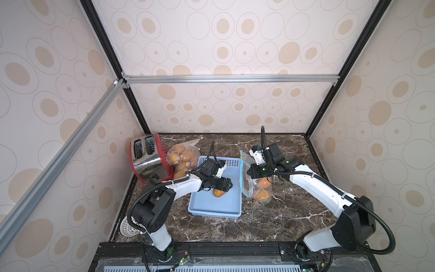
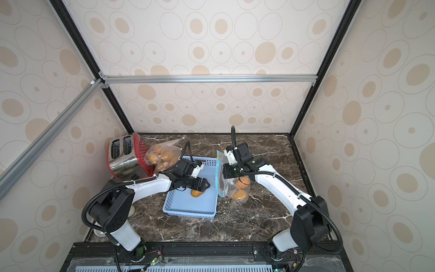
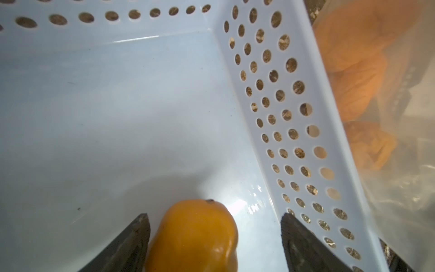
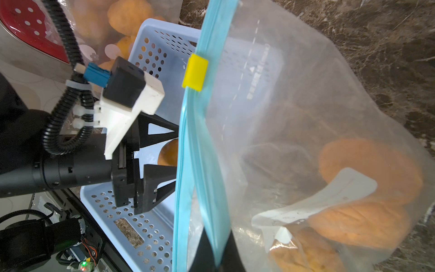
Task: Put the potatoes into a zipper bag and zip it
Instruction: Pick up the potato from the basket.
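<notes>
Basket [image 1: 214, 213]: pale blue with perforated walls, on the marble table [image 1: 282, 219].
Loose potato [image 3: 193, 237]: on the basket floor.
Left gripper [image 1: 227, 184]: jaws spread either side of that potato (one finger just beside it, the other apart).
Right gripper [image 4: 213, 256]: pressed together on the zipper bag's blue strip.
Zipper bag [image 4: 282, 113]: just beside the basket, wrinkled potatoes [image 1: 261, 195] inside.
Far corner: second bag [image 1: 183, 156] of potatoes against the toaster [image 1: 146, 155].

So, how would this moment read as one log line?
left hand: open, straddling potato in basket | right hand: shut on zipper bag edge
</notes>
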